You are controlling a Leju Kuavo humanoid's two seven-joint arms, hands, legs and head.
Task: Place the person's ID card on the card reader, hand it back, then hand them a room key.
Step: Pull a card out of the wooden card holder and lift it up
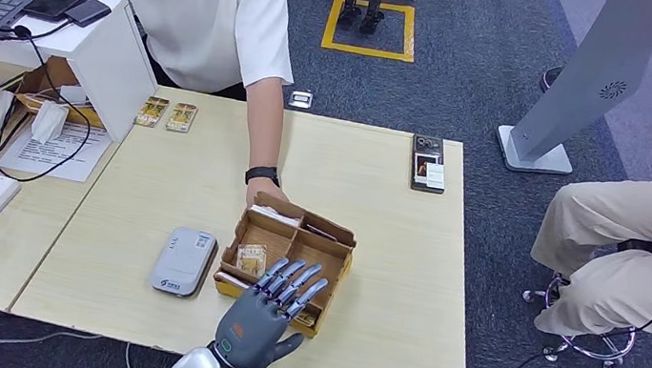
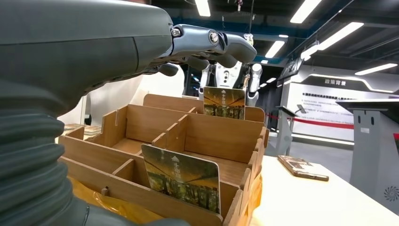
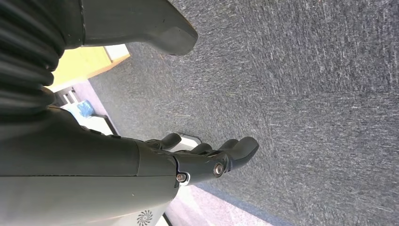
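Item: room key cards, held in a wooden divided box (image 1: pixel 289 248) on the tabletop (image 1: pixel 386 279). One card (image 2: pixel 182 177) stood on edge in a near compartment, leaning on the low front wall; a second card (image 2: pixel 224 102) stood upright at the far wall of the box. In the head view a patterned card (image 1: pixel 251 258) lay in a middle compartment.

Landmark: the box. The card reader (image 1: pixel 183 260) — a pale grey slab — lay just beside it on the robot's left. A person's hand (image 1: pixel 265 193) rested at its far rim. A dark phone (image 1: pixel 428 163) lay well beyond it, near the far edge of the tabletop. No ID card could be picked out.

Left hand (image 1: pixel 270 316): above the near edge of the box, fingers (image 1: pixel 294 281) spread and stretched forward over the compartments, holding nothing. In the left wrist view the fingertips (image 2: pixel 221 47) hung above the far card, not touching it.

Right hand (image 3: pixel 202 162): hanging over grey carpet, fingers open and stretched out, nothing in them.

Handling, as judged: the cards looked thin, stiff, light and glossy — likely slippery on the faces and awkward to lift if lying flat. The standing ones offered a free top edge; a pinch across the two faces near that edge, drawn straight up, seemed the surest hold. The dividers left little room for thick fingers, so the box might shift or tip under a sideways push.
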